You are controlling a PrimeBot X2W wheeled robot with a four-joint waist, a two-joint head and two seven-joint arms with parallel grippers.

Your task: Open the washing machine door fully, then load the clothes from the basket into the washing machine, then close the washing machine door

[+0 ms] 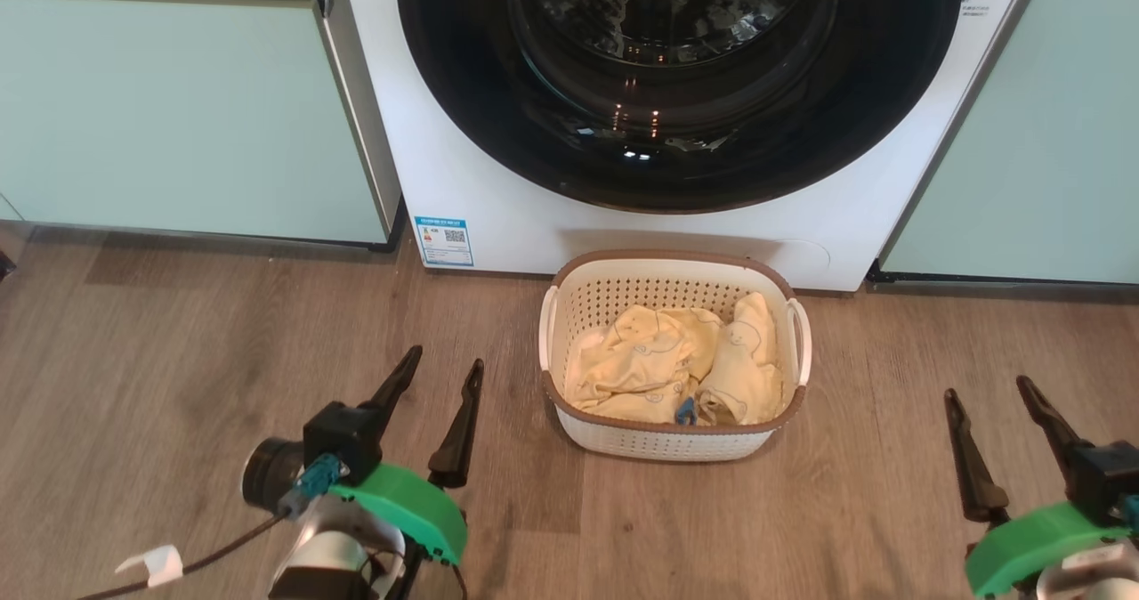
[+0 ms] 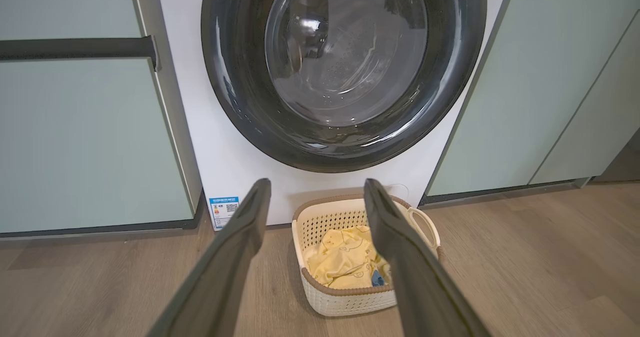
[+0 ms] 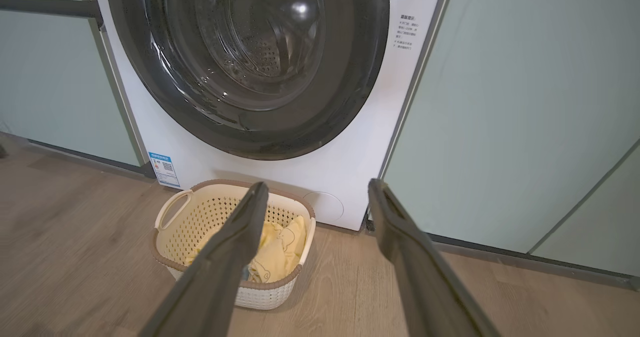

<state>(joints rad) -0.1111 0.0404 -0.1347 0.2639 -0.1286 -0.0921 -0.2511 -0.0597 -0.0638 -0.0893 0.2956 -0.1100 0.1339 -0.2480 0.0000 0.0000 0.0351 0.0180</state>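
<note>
One basket (image 1: pixel 663 258), one washing machine (image 1: pixel 507 208), perhaps two garments (image 1: pixel 642 361).

White washing machine (image 1: pixel 498 208), glossy black rim on washing machine door (image 1: pixel 449 93), cream-white basket (image 1: pixel 663 444) with perforated sides and brown rim, pale yellow clothes (image 1: pixel 641 360) with thin line-drawn bear faces, blue tag (image 1: pixel 684 411), blue sticker (image 1: pixel 443 241), pale mint-green cabinet panels (image 1: pixel 178 110), grey-brown wood-grain floor (image 1: pixel 178 360).

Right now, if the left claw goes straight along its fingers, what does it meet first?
Likely the white front of the washing machine, just below the door rim; the basket looks lower than that line. Depth unclear.
</note>
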